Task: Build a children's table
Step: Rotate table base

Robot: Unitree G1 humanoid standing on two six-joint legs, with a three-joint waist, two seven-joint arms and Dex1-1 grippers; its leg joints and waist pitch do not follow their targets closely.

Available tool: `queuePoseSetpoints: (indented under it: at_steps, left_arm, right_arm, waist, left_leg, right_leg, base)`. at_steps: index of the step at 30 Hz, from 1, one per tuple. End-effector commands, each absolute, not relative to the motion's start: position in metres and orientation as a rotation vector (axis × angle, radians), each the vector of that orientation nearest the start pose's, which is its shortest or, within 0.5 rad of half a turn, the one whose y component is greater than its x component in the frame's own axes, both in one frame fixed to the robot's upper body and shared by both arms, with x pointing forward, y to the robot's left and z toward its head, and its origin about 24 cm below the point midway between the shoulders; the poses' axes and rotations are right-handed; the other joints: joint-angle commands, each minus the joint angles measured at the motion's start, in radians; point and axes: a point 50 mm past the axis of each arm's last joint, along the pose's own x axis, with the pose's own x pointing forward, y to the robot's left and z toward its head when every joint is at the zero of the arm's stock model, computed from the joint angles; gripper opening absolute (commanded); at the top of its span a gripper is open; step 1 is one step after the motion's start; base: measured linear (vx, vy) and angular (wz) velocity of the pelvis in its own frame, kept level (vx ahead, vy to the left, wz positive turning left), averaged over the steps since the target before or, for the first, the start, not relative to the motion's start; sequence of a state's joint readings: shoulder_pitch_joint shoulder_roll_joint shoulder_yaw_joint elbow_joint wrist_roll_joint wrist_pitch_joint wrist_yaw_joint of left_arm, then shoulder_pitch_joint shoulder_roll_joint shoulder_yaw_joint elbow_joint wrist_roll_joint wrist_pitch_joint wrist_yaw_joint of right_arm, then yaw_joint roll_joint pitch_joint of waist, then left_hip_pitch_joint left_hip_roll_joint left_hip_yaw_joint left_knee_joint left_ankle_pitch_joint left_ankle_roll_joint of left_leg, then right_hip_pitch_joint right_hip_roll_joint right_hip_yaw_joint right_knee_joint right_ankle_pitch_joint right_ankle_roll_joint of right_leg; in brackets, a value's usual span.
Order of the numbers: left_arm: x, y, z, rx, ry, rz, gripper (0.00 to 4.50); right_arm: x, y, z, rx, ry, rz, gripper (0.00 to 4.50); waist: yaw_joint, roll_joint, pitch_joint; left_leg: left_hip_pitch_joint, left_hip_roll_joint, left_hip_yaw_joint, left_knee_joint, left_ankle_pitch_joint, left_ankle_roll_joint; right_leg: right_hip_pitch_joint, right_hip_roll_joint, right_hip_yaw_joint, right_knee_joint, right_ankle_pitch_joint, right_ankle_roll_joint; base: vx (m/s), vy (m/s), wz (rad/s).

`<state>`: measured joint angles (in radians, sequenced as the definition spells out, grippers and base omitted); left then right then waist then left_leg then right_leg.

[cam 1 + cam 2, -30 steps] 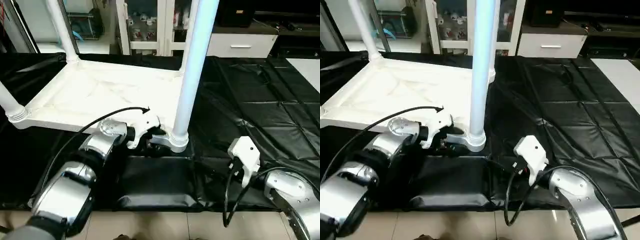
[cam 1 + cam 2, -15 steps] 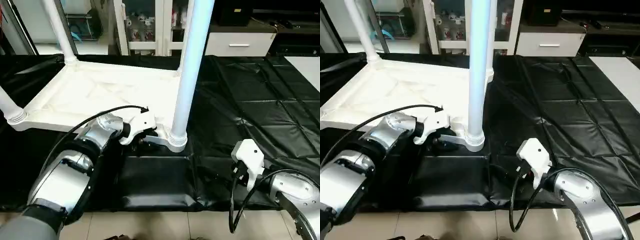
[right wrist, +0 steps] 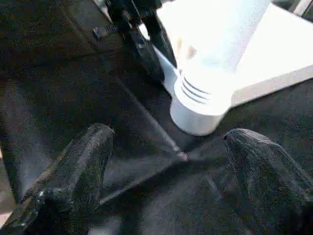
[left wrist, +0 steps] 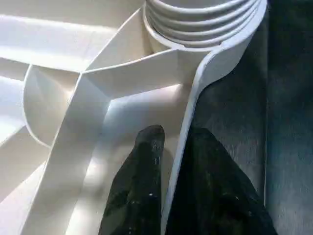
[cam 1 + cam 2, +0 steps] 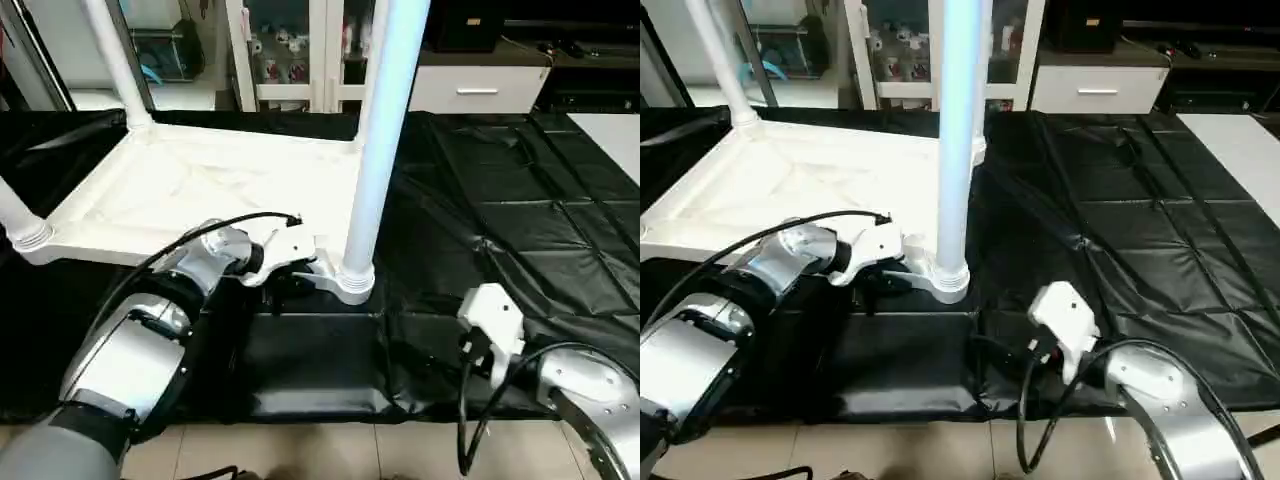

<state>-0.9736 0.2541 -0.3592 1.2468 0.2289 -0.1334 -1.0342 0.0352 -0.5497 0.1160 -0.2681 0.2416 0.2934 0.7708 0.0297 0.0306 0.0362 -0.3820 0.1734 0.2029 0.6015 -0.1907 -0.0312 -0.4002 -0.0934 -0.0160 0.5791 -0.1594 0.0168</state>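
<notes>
The children's table (image 5: 220, 190) lies upside down on the black-covered tabletop (image 5: 520, 200), its ribbed white underside facing up. Legs stand up out of its round corner sockets: the near leg (image 5: 375, 140) rises straight from the socket (image 5: 352, 280) at the corner closest to the robot, another leg (image 5: 115, 60) stands at the far left corner, and a 3rd (image 5: 18, 222) leans out at the near left corner.

The left claw (image 4: 168, 156) sits at the near edge of the table top, right beside that near socket. In the left wrist view its 2 black fingers (image 4: 142, 181) straddle the thin white rim: 1 lies inside on the ribbed underside, the other outside over the black cover. They stand narrow with the rim between them, and both look pressed up to it, though I cannot tell how firmly they bite.

The right claw (image 3: 166, 152) hangs low over the black cover, apart from the table, with its 2 fingers spread wide and nothing between them. Its wrist view looks toward the near socket and leg, with the left claw's dark fingers at the rim behind. The right arm's white wrist housing (image 5: 490, 315) sits near the front edge of the tabletop.
</notes>
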Motion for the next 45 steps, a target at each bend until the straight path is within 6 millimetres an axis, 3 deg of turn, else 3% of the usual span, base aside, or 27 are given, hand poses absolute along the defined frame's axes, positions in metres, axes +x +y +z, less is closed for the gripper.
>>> queuePoseSetpoints:
  at_steps: [1,4,9,10,12,14,15,17,19,22,28,34,39,42,45]
  left_arm:
    - [0.353,0.135,0.035,0.559,0.682,-1.137,0.63]
    - [0.348,0.133,0.026,0.401,0.717,-1.09,0.53]
    - [0.339,0.13,0.018,0.347,0.726,-1.082,0.32]
    - [0.334,0.124,0.018,0.336,0.682,-1.108,0.28]
    - [0.326,0.118,0.02,0.352,0.616,-1.156,0.24]
    - [0.322,0.113,0.021,0.361,0.562,-1.201,0.05]
    - [0.316,0.109,0.022,0.338,0.548,-1.216,0.02]
    - [0.311,0.105,0.024,0.34,0.517,-1.232,0.02]
    - [0.307,0.101,0.028,0.342,0.47,-1.244,0.02]
    - [0.303,0.099,0.032,0.362,0.442,-1.261,0.02]
    - [0.304,0.102,0.03,0.401,0.477,-1.259,0.02]
    - [0.304,0.104,0.029,0.43,0.514,-1.267,0.02]
    - [0.303,0.102,0.029,0.436,0.52,-1.293,0.02]
    - [0.303,0.102,0.029,0.438,0.52,-1.3,0.02]
    - [0.302,0.102,0.029,0.443,0.521,-1.307,0.02]
  right_arm:
    - [0.224,-0.171,0.068,-0.257,0.241,0.926,3.98]
    - [0.227,-0.169,0.066,-0.244,0.232,0.869,3.98]
    - [0.231,-0.17,0.064,-0.218,0.235,0.79,3.98]
    - [0.234,-0.171,0.063,-0.215,0.239,0.75,3.98]
    - [0.236,-0.173,0.062,-0.206,0.25,0.727,3.98]
    - [0.239,-0.174,0.06,-0.199,0.263,0.705,3.98]
    - [0.243,-0.177,0.059,-0.186,0.275,0.669,3.98]
    - [0.248,-0.179,0.061,-0.172,0.272,0.648,3.98]
    - [0.252,-0.18,0.064,-0.163,0.266,0.652,3.98]
    - [0.255,-0.179,0.066,-0.157,0.267,0.691,3.98]
    - [0.261,-0.178,0.061,-0.177,0.298,0.801,3.98]
    - [0.278,-0.172,0.065,-0.195,0.304,0.882,3.98]
    - [0.291,-0.167,0.064,-0.188,0.313,0.927,3.98]
    - [0.298,-0.162,0.061,-0.224,0.324,0.959,3.98]
    - [0.304,-0.159,0.057,-0.266,0.341,0.982,3.98]
  waist:
    - [0.006,-0.013,-0.055]
    - [0.001,-0.012,-0.056]
    - [-0.003,-0.009,-0.054]
    - [-0.004,-0.021,-0.054]
    - [-0.005,-0.013,-0.05]
    - [-0.006,-0.011,-0.051]
    - [-0.008,-0.02,-0.05]
    - [-0.004,-0.015,-0.051]
    - [-0.006,-0.02,-0.049]
    - [-0.002,-0.018,-0.052]
    - [0.0,-0.017,-0.056]
    - [-0.001,-0.015,-0.055]
    - [0.003,-0.017,-0.062]
    - [0.002,-0.019,-0.062]
    - [0.001,-0.02,-0.06]
  left_leg:
    - [0.02,0.05,-0.03,-0.08,-0.266,0.06]
    - [0.018,0.048,-0.029,-0.08,-0.266,0.058]
    - [0.022,0.049,-0.029,-0.084,-0.297,0.057]
    - [0.023,0.051,-0.028,-0.085,-0.307,0.055]
    - [0.019,0.052,-0.031,-0.088,-0.306,0.055]
    - [0.025,0.052,-0.031,-0.089,-0.33,0.047]
    - [0.024,0.051,-0.029,-0.09,-0.342,0.042]
    - [0.024,0.053,-0.033,-0.092,-0.336,0.034]
    - [0.022,0.051,-0.03,-0.092,-0.33,0.034]
    - [0.025,0.051,-0.029,-0.092,-0.316,0.034]
    - [0.021,0.048,-0.025,-0.085,-0.267,0.05]
    - [0.022,0.05,-0.026,-0.086,-0.265,0.046]
    - [0.021,0.049,-0.021,-0.077,-0.193,0.069]
    - [0.018,0.048,-0.021,-0.076,-0.18,0.082]
    - [0.02,0.049,-0.021,-0.078,-0.209,0.07]
  right_leg:
    - [0.038,-0.05,0.016,-0.061,-0.22,-0.253]
    - [0.039,-0.049,0.015,-0.06,-0.206,-0.259]
    - [0.035,-0.046,0.015,-0.066,-0.242,-0.259]
    - [0.035,-0.046,0.016,-0.07,-0.273,-0.247]
    - [0.035,-0.049,0.016,-0.07,-0.303,-0.234]
    - [0.029,-0.046,0.016,-0.076,-0.347,-0.216]
    - [0.026,-0.044,0.016,-0.079,-0.372,-0.2]
    - [0.026,-0.047,0.017,-0.076,-0.383,-0.188]
    - [0.023,-0.043,0.018,-0.076,-0.373,-0.179]
    - [0.022,-0.043,0.02,-0.074,-0.352,-0.172]
    - [0.026,-0.042,0.019,-0.068,-0.281,-0.195]
    - [0.024,-0.042,0.018,-0.067,-0.292,-0.201]
    - [0.029,-0.04,0.017,-0.055,-0.164,-0.242]
    - [0.032,-0.042,0.015,-0.051,-0.162,-0.255]
    - [0.029,-0.042,0.015,-0.056,-0.213,-0.249]
  base:
    - [0.0,0.0,0.0]
    - [0.0,0.0,0.0]
    - [0.0,0.0,0.0]
    - [0.0,0.0,0.0]
    - [0.0,0.0,0.0]
    - [0.0,0.0,0.0]
    - [0.0,0.0,0.0]
    - [0.0,0.0,0.0]
    - [0.0,0.0,0.0]
    - [0.0,0.0,0.0]
    - [0.0,0.0,0.0]
    - [0.0,0.0,0.0]
    - [0.0,0.0,0.0]
    - [0.0,0.0,0.0]
    - [0.0,0.0,0.0]
